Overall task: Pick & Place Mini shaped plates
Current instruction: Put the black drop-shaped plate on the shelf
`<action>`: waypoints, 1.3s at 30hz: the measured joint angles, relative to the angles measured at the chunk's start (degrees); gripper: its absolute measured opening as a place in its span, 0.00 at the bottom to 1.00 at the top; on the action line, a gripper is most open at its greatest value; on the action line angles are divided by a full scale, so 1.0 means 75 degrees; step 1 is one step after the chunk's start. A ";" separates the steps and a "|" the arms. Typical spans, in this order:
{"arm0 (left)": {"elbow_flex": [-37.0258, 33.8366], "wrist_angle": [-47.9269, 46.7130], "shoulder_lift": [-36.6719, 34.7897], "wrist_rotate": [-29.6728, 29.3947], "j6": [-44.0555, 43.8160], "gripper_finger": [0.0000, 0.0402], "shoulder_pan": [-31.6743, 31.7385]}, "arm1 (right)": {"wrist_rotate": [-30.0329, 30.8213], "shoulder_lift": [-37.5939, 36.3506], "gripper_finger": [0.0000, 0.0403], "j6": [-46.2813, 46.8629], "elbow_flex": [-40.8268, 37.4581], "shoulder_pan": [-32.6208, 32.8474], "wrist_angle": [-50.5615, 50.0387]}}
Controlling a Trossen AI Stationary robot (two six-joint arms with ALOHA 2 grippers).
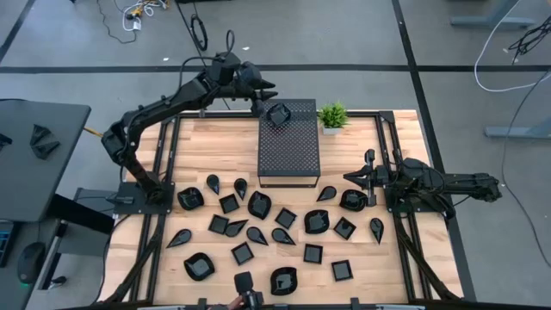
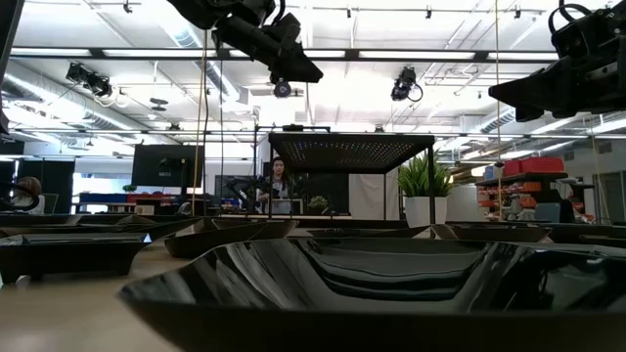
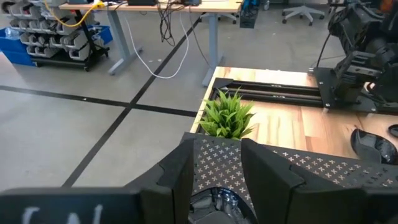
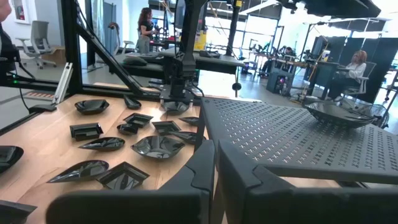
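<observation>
On the slatted wooden worktop (image 1: 207, 142), some two dozen mini shaped plates (image 1: 258, 205) lie scattered in front of a black perforated box (image 1: 289, 146); one rounded plate (image 1: 278, 113) already sits on the box's far end. The left tool (image 1: 269, 97) hovers spread just above that plate, holding nothing. The right tool (image 1: 355, 178), pressed together and empty, waits beside the box near another plate. The plates look glossy, rigid and light, probably slippery and perhaps brittle; pinching a raised rim seems the surest hold. A green potted plant (image 1: 332, 114) stands beside the box. Beyond lie a grey taped floor, desks and seated people.
</observation>
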 joint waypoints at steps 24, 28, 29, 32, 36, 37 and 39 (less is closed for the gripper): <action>-0.0977 0.0036 -0.0103 0.0339 0.0118 0.34 0.0087 | 0.0000 0.0000 0.06 0.0000 0.0002 -0.0002 0.0000; -0.2114 0.0728 -0.0371 0.0337 -0.0078 0.34 0.0095 | 0.0000 0.0001 0.06 0.0000 0.0000 0.0000 0.0000; -0.2427 0.1017 -0.0463 0.0311 -0.0163 0.34 0.0073 | -0.0003 -0.0002 0.06 0.0000 -0.0001 -0.0002 0.0000; -0.3431 0.1963 -0.0871 0.0271 -0.0261 0.34 -0.0062 | -0.0001 0.0001 0.06 0.0000 -0.0001 -0.0002 0.0000; -0.4617 0.3304 -0.1720 -0.0156 -0.0410 0.34 -0.0341 | 0.0475 0.0001 0.06 -0.0053 0.0001 -0.0031 0.0193; -0.4874 0.3450 -0.1959 -0.0375 -0.0411 0.34 -0.0413 | 0.0684 0.0001 0.06 -0.0047 -0.0001 -0.0055 0.0314; -0.5332 0.3614 -0.2442 -0.0874 -0.0409 0.34 -0.0547 | 0.0931 0.0001 0.06 -0.0033 0.0002 -0.0075 0.0683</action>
